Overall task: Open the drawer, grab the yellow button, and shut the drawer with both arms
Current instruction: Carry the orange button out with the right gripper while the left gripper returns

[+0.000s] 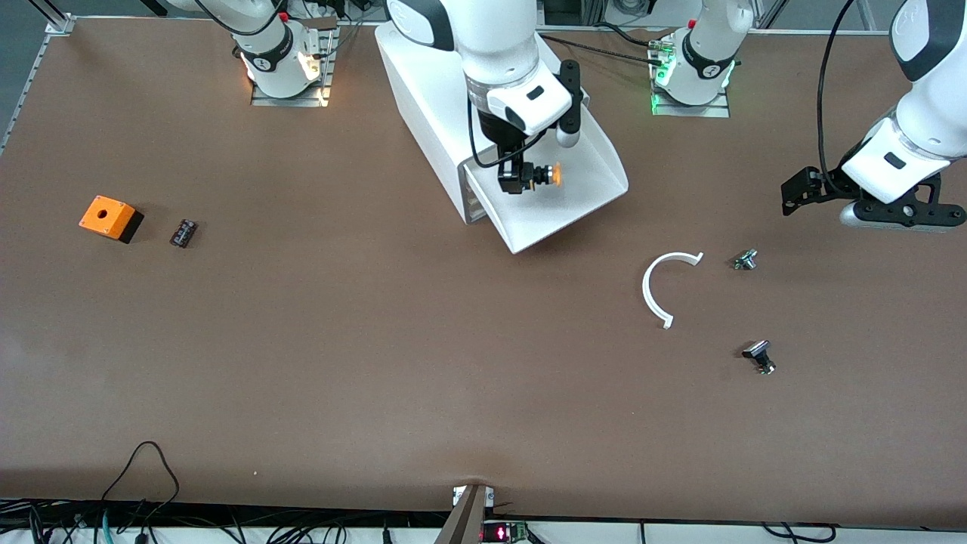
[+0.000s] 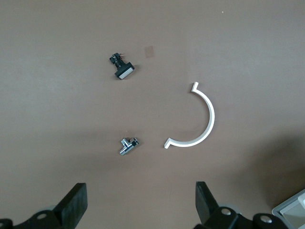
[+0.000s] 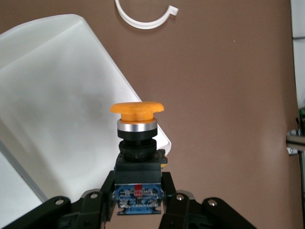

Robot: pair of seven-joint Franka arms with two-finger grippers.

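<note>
The white cabinet (image 1: 423, 83) stands at the robots' side of the table. Its uppermost drawer (image 1: 582, 204) is pulled out toward the front camera. My right gripper (image 1: 521, 180) is over the open drawer and is shut on the button (image 1: 550, 175). In the right wrist view the button's orange cap (image 3: 137, 109) sits on a black body, and the right gripper (image 3: 138, 191) clamps its base over the drawer (image 3: 57, 109). My left gripper (image 1: 899, 215) hangs open and empty over the table toward the left arm's end. Its fingers (image 2: 76, 202) stand wide apart.
A white arc-shaped piece (image 1: 668, 287) (image 2: 202, 119), a small silver part (image 1: 745, 260) (image 2: 127, 145) and a black-and-silver part (image 1: 759, 357) (image 2: 121, 67) lie near the left gripper. An orange box with a hole (image 1: 110, 217) and a small black part (image 1: 183, 233) lie toward the right arm's end.
</note>
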